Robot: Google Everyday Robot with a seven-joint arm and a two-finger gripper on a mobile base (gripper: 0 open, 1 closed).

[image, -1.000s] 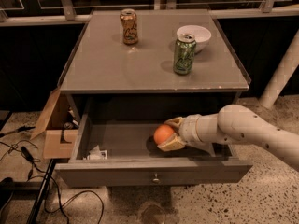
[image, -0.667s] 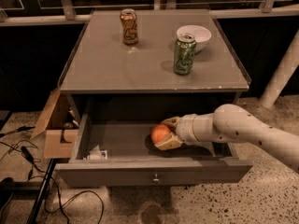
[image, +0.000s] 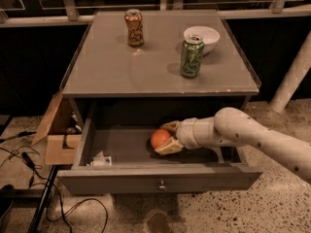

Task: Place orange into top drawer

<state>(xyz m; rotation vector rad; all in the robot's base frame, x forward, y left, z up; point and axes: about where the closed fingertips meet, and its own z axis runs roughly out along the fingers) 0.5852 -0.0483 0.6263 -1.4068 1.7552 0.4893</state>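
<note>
The orange is a round orange fruit inside the open top drawer, near its middle and low over the drawer floor. My gripper reaches into the drawer from the right on a white arm. Its tan fingers sit above and below the orange and are opening around it. The drawer is grey, pulled out toward the camera, with a small round metal knob at the centre of its front panel. Whether the orange rests on the drawer floor is not clear.
On the grey tabletop stand an orange-brown can, a green can and a white bowl. A small white packet lies in the drawer's front left corner. A cardboard box and cables lie on the floor at left.
My gripper and the orange have shifted slightly left inside the drawer. The rest has not moved.
</note>
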